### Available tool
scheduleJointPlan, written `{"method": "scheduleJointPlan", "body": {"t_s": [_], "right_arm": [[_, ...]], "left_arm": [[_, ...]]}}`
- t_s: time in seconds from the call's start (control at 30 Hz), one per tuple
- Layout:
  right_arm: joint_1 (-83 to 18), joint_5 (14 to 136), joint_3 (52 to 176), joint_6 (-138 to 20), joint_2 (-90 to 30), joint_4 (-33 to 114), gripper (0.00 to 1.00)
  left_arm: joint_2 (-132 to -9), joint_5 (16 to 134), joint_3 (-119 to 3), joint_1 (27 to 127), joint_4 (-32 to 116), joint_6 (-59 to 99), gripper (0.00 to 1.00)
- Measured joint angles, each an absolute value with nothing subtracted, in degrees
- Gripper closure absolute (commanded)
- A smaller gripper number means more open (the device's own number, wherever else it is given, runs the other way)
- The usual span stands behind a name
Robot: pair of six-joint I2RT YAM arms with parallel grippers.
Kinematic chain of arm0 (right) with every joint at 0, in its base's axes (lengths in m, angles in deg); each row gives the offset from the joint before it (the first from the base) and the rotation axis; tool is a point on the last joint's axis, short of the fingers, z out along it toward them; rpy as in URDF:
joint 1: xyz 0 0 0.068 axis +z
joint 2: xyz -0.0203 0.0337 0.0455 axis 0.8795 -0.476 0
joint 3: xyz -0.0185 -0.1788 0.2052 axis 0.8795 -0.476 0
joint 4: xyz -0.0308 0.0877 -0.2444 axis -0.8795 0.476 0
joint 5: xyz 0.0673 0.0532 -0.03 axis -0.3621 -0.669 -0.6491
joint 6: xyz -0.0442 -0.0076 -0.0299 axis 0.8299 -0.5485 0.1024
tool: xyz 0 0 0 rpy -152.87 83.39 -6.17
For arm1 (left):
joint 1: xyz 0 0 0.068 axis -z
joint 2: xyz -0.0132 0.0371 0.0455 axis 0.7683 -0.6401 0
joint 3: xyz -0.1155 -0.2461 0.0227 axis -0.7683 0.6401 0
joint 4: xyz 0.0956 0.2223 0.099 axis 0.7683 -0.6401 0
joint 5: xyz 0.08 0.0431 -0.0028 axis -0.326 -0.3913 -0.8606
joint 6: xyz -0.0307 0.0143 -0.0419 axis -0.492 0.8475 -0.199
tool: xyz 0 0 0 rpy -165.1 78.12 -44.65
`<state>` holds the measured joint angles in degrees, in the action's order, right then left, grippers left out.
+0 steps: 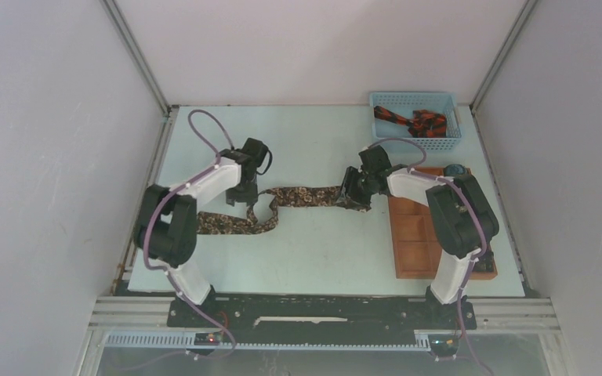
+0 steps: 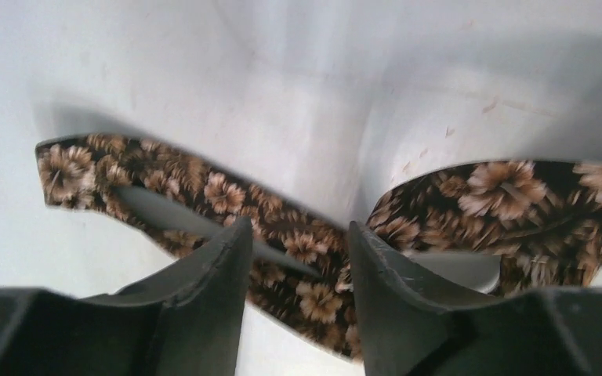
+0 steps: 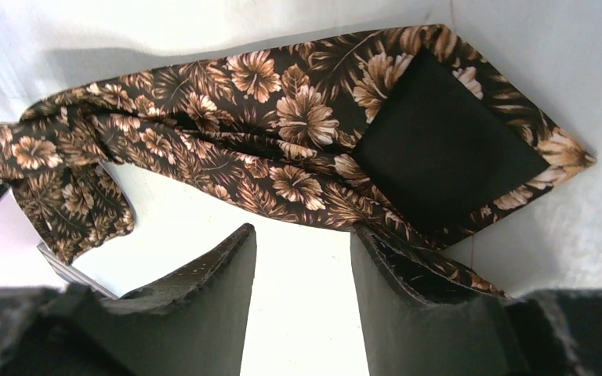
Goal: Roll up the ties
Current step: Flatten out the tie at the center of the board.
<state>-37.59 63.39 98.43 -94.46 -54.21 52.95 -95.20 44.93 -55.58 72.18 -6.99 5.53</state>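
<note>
Top external, blue basket holding black-red tie, tray alongside

Left arm rises from its base at the near edge, folds sharply at the elbow and extends forward and inward. The left claw points downward, its dark jaws standing partly apart. Right arm mirrors this pose, with the forearm angled towards the centre. The right claw also points downward, its jaws partly apart.
</note>
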Motion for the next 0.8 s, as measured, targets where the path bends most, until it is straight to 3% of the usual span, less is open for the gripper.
{"method": "scheduleJointPlan", "body": {"t_s": [0.13, 0.27, 0.43, 0.8], "right_arm": [[-38.8, 64.2, 101.1, -93.6, -55.7, 54.6, 0.48], [-40.4, 65.2, 102.4, -92.8, -56.3, 55.9, 0.49], [-40.6, 67.9, 104.0, -91.0, -56.3, 58.1, 0.48], [-36.8, 77.7, 111.2, -84.4, -52.8, 66.4, 0.47]], "left_arm": [[-85.5, 44.8, -50.3, 72.2, -7.8, 4.1, 0.27], [-72.3, 44.7, -45.0, 70.2, -8.0, 1.2, 0.28], [-58.8, 45.6, -33.4, 59.5, -4.2, -3.0, 0.27], [-46.2, 48.3, -24.1, 42.6, -1.7, -8.4, 0.27]]}}
